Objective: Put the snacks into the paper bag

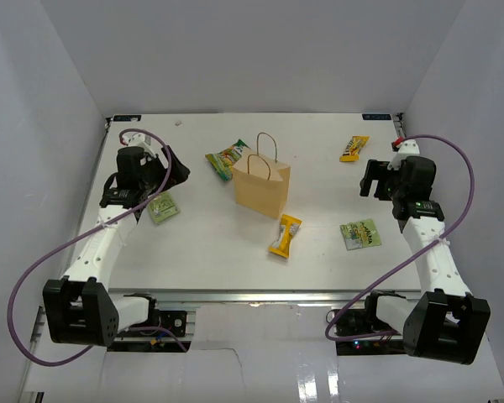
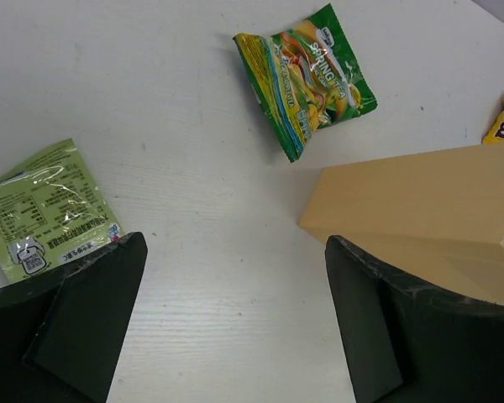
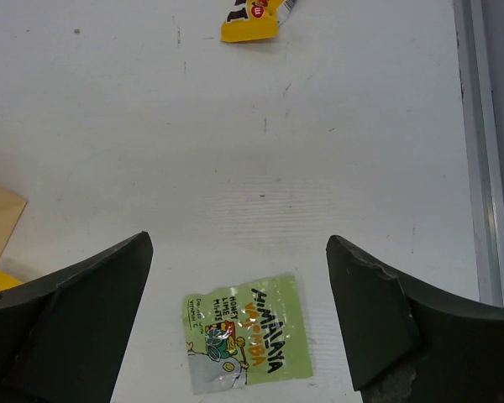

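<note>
All five snacks lie on the surface [image 1: 218, 252], none of them in the paper bag [image 1: 263, 189], which stands upright near the middle. The right pincer [image 3: 237, 252] is spread wide and holds nothing. The right packet [image 3: 248, 344], flat and light green, shows low in the gap between its fingers. The left pincer [image 2: 235, 243] is just as wide and empty. The left packet [image 2: 46, 210] lies just beside its left finger, and the green-and-yellow pouch [image 2: 307, 75] lies farther ahead, near the bag.

The step in hand appears to be the first pick. For the right arm, a good grasp likely means drawing back a little so the tips centre on the packet, then coming straight down and closing across it. A flat packet offers little to bite, so the fingers probably need to press to the surface and buckle it upward. The drop should come from above the bag's mouth, clear of the looped handles [image 1: 266, 147], since a nudge could tip the bag.
</note>
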Available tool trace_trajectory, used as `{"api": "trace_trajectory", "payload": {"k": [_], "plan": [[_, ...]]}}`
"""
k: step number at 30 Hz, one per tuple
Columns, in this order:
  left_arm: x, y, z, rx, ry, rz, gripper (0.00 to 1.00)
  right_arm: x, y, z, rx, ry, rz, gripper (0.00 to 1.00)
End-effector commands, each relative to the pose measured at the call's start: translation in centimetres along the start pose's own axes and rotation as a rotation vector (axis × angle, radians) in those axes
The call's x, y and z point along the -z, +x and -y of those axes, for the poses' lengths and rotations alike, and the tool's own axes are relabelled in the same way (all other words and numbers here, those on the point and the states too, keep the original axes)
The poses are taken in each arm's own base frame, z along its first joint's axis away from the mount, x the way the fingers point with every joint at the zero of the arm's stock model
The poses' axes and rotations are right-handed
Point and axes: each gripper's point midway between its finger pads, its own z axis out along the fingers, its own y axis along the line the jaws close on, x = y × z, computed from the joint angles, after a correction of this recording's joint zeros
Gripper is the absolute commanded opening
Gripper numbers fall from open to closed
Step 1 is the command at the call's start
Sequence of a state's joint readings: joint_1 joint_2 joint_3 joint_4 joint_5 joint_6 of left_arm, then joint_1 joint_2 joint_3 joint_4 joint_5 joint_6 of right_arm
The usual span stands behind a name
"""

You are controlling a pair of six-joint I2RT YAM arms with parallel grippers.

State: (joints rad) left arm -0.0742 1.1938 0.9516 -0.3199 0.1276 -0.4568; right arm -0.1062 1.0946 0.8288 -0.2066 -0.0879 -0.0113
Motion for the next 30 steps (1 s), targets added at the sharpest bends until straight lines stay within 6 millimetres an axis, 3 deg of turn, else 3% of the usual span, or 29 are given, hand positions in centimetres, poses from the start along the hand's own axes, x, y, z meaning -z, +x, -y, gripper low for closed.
{"api": "trace_trajectory", "payload": {"k": [1, 3, 6, 7, 8, 10, 11, 12, 14, 15, 17, 18, 19, 20, 21, 22, 24, 25, 30], "plan": [[-0.8, -0.3, 1.7, 0.026, 0.076, -0.028, 0.98, 0.3, -3.1, -0.2, -0.003, -0.007, 0.079, 0.9], [-1.5, -0.1, 2.0, 0.052, 0.093, -0.045, 0.98, 0.3, -2.9, -1.2, 0.088, -0.084, 0.07, 0.9], [-3.3, 0.9, 2.8, 0.127, 0.14, -0.105, 0.98, 0.9, -1.7, -4.9, 0.289, -0.344, 0.056, 0.9], [-3.9, 1.1, 3.0, 0.158, 0.147, -0.124, 0.98, 1.7, -1.3, -7.2, 0.334, -0.492, 0.068, 0.9], [-5.3, 2.0, 3.0, 0.192, 0.156, -0.161, 0.98, 1.8, 0.2, -7.8, 0.409, -0.56, 0.037, 0.9], [-6.7, 2.5, 3.6, 0.292, 0.172, -0.205, 0.98, 2.7, 0.5, -9.2, 0.444, -0.671, 0.029, 0.9], [-8.5, 3.7, 3.2, 0.335, 0.162, -0.249, 0.96, 2.7, 1.8, -9.4, 0.459, -0.711, -0.019, 0.9], [-9.5, 4.1, 3.1, 0.372, 0.158, -0.272, 0.94, 2.6, 1.9, -9.5, 0.433, -0.72, -0.032, 0.9], [-11.5, 3.6, 3.7, 0.441, 0.163, -0.293, 0.88, 2.4, 2.7, -9.8, 0.408, -0.762, -0.062, 0.9], [-13.5, 5.1, 2.8, 0.469, 0.128, -0.334, 0.87, 2.7, 2.7, -10.5, 0.393, -0.813, -0.052, 0.9], [-15.7, 3.9, 3.4, 0.48, 0.12, -0.311, 0.84, 2.6, 2.5, -10.9, 0.366, -0.845, -0.054, 0.9], [-17.4, 5.0, 2.8, 0.488, 0.093, -0.335, 0.84, 2.6, 2.3, -11.1, 0.356, -0.861, -0.05, 0.9], [-18.3, 4.8, 2.9, 0.483, 0.089, -0.33, 0.84, 2.5, 2.1, -11.2, 0.349, -0.865, -0.051, 0.9], [-19.2, 3.4, 3.9, 0.469, 0.106, -0.308, 0.84, 2.0, 2.3, -11.1, 0.337, -0.868, -0.065, 0.9], [-20.0, 3.3, 3.8, 0.466, 0.095, -0.303, 0.84, 1.8, 1.8, -11.1, 0.339, -0.863, -0.063, 0.9], [-21.3, 4.5, 3.6, 0.467, 0.078, -0.328, 0.84, 1.6, 1.6, -11.0, 0.336, -0.858, -0.065, 0.9], [-22.5, 4.1, 4.1, 0.461, 0.079, -0.332, 0.84, 1.1, 1.5, -10.7, 0.33, -0.851, -0.076, 0.9], [-23.5, 5.4, 3.7, 0.464, 0.064, -0.36, 0.83, 1.0, 1.4, -10.7, 0.33, -0.85, -0.076, 0.9], [-25.5, 7.4, 3.9, 0.513, 0.05, -0.404, 0.77, 0.6, 1.3, -10.5, 0.326, -0.846, -0.079, 0.9]]}}
